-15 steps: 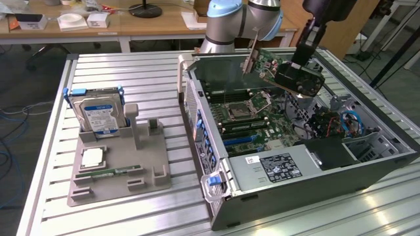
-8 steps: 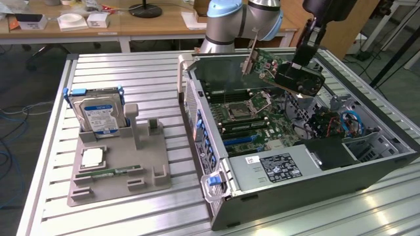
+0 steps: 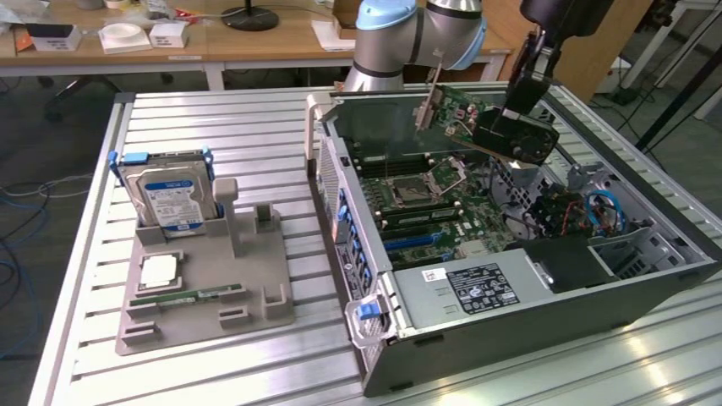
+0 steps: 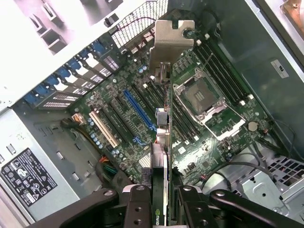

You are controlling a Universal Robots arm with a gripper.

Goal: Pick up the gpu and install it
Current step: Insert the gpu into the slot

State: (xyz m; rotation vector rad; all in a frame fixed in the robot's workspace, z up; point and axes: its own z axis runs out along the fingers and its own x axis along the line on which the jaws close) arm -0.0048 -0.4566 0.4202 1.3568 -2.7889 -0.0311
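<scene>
The gpu (image 3: 465, 114), a green card with a silver end bracket (image 3: 428, 106), hangs tilted above the open computer case (image 3: 631, 292) over the motherboard (image 3: 423, 199). My gripper (image 3: 496, 127) is shut on the gpu, its black fingers (image 4: 137, 202) clamping both faces of the card. In the wrist view the gpu (image 4: 161, 156) runs edge-on away from the fingers, its silver bracket (image 4: 172, 40) at the far end. Below it lie the motherboard's expansion slots, among them a long blue slot (image 4: 138, 110), and the bare processor socket (image 4: 202, 97).
A grey fixture tray (image 3: 203, 292) on the slatted table holds a hard drive (image 3: 169, 199), a processor (image 3: 158, 271) and a memory stick (image 3: 186, 298). The power supply (image 3: 474, 288) fills the case's near end. Desks with clutter stand behind.
</scene>
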